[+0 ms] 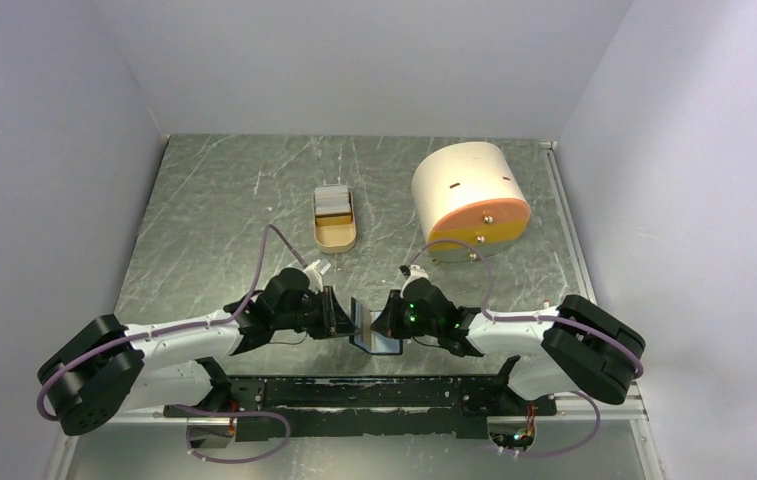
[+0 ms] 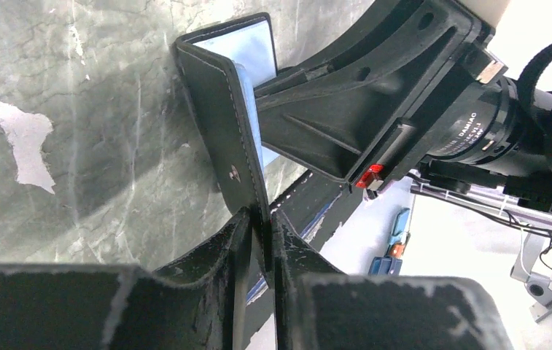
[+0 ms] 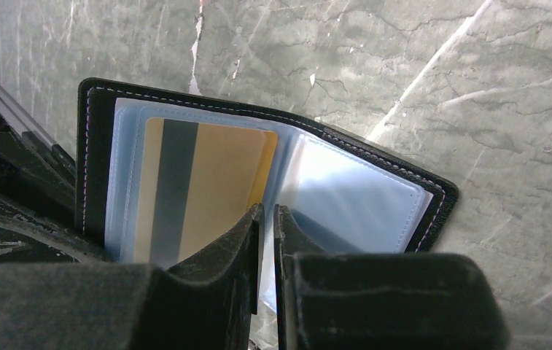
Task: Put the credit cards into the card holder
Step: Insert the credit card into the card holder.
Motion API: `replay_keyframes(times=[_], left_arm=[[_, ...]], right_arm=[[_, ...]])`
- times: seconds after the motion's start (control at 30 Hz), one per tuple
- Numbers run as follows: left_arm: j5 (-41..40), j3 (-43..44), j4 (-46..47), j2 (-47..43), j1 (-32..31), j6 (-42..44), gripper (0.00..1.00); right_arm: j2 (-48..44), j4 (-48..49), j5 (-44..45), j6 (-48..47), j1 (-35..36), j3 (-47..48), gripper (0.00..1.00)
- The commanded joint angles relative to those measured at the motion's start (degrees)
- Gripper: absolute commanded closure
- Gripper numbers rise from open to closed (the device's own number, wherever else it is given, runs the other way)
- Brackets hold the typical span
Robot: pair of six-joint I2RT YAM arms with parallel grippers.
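Your left gripper clamped on black cover of wallet. Your right gripper pinched shut on wallet's pale blue inner pocket. Wallet held open between them, near table's front edge. Yellow card sits in pocket. Remaining cards in tan tray, well behind.

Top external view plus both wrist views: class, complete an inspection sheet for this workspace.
Surface: grey marbled table, scratched.
Job's things: card holder held open between both arms; yellow-orange card in an inner pocket; more credit cards in the tan tray.
Clutter: cream-and-orange cylinder.
Grippers: left gripper fingers shut on the card holder's black cover; right gripper fingers shut on an inner sleeve.
Cables: purple cables along both arms.
Surroundings: plain pale walls.
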Motion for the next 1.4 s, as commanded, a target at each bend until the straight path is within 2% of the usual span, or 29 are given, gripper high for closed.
replay_keyframes(times=[0.0, 0.13, 0.33, 0.53, 0.77, 1.03, 1.37], left_arm=[[1.14, -0.19, 4.14, -1.33, -0.38, 0.82, 0.80], [1.15, -0.87, 4.99, -1.29, -0.36, 0.63, 0.91], [1.63, -1.06, 6.75, 0.14, -0.38, 0.73, 0.91], [4.98, -2.36, 14.33, 2.43, -0.38, -0.14, 0.89], [5.86, -1.69, 15.20, 5.51, -0.39, 0.17, 0.89], [2.35, 0.84, 7.34, 7.53, -0.38, 1.11, 0.91], [-2.39, 4.81, -4.49, 10.07, -0.68, 0.95, 0.87]], right_arm=[[0.39, 1.13, 0.34, -0.04, 0.32, -0.65, 0.86], [0.93, 1.81, 0.03, 0.14, 0.40, -0.79, 0.86], [1.01, 2.26, 0.09, 0.23, 0.45, -1.18, 0.86], [1.23, 2.90, 0.02, 0.21, 0.44, -1.36, 0.86], [1.97, 3.39, -0.35, 0.06, 0.44, -1.34, 0.86], [1.37, 2.84, -0.01, -0.10, 0.45, -1.36, 0.86], [-0.55, 0.25, 1.81, -0.47, 0.45, -1.56, 0.80]])
